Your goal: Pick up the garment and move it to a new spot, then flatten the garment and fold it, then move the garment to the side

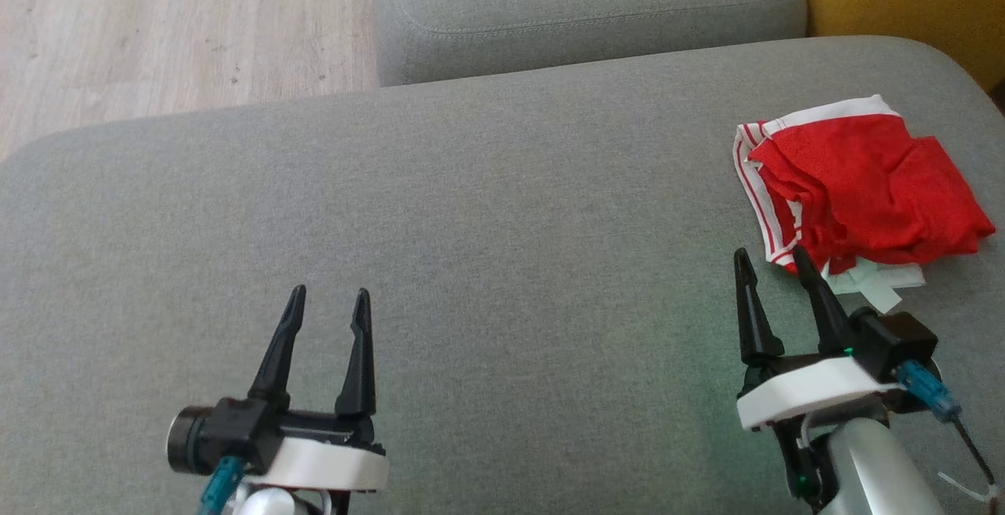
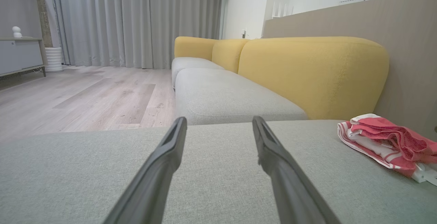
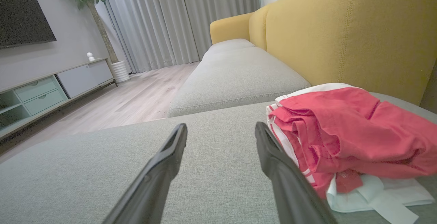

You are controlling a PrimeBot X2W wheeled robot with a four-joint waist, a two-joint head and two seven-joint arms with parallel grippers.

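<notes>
- The red garment [image 1: 860, 181] lies in a loosely folded, rumpled bundle just ahead of the right claw [image 1: 772, 257] and to its right, on the grey seat cushion [image 1: 502, 209].
- Its long axis seems to run slantwise, from the near striped corner by the claw away to the far right. The folds make this hard to judge.
- A white band edges its far side, and red-and-white striping runs down the side facing the claw.
- A pale tag [image 1: 871, 283] sticks out from under its near edge, beside the claw's right finger.
- The right claw is spread wide and holds nothing. In the right wrist view the garment [image 3: 344, 128] sits close against its right finger. I cannot tell whether they touch.
- The left claw [image 1: 330, 295] is also spread and empty over bare cushion, with the garment [image 2: 385, 142] well off to its right.
- Ahead of both claws are a second grey cushion [image 1: 581, 5] and a wooden floor [image 1: 157, 28].
- A yellow backrest [image 3: 341, 29] rises behind the garment.
</notes>
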